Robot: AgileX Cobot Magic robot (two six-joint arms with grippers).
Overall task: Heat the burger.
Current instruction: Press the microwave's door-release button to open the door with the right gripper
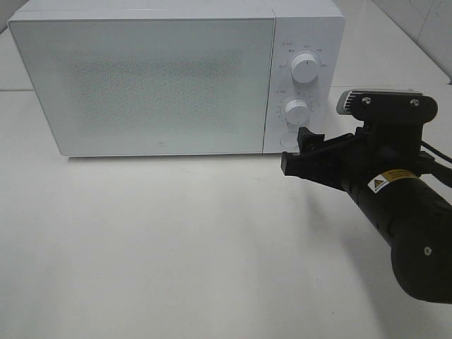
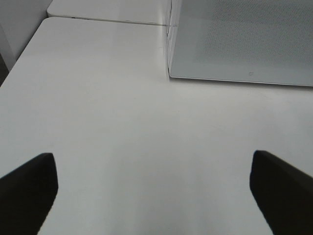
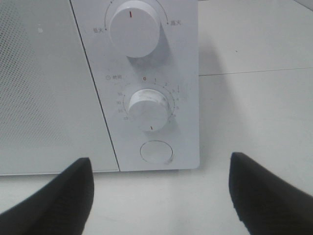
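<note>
The burger is out of view; no plate shows either. The white microwave point(image 1: 162, 78) stands at the back of the table with its door shut. My right gripper point(image 1: 296, 152) is open and empty, just in front of the microwave's control panel, low near the round door button point(image 1: 288, 139). In the right wrist view the open gripper point(image 3: 159, 196) faces the timer knob point(image 3: 148, 108) and the button point(image 3: 156, 151). My left gripper point(image 2: 154, 196) is open and empty over bare table, short of the microwave's front left corner point(image 2: 170, 73). The left arm does not show in the exterior view.
The panel has an upper power knob point(image 1: 305, 67) and a lower timer knob point(image 1: 297, 111). The white table point(image 1: 176, 247) stretches in front of the microwave. A seam to a second table point(image 2: 107, 20) runs behind the microwave's left side.
</note>
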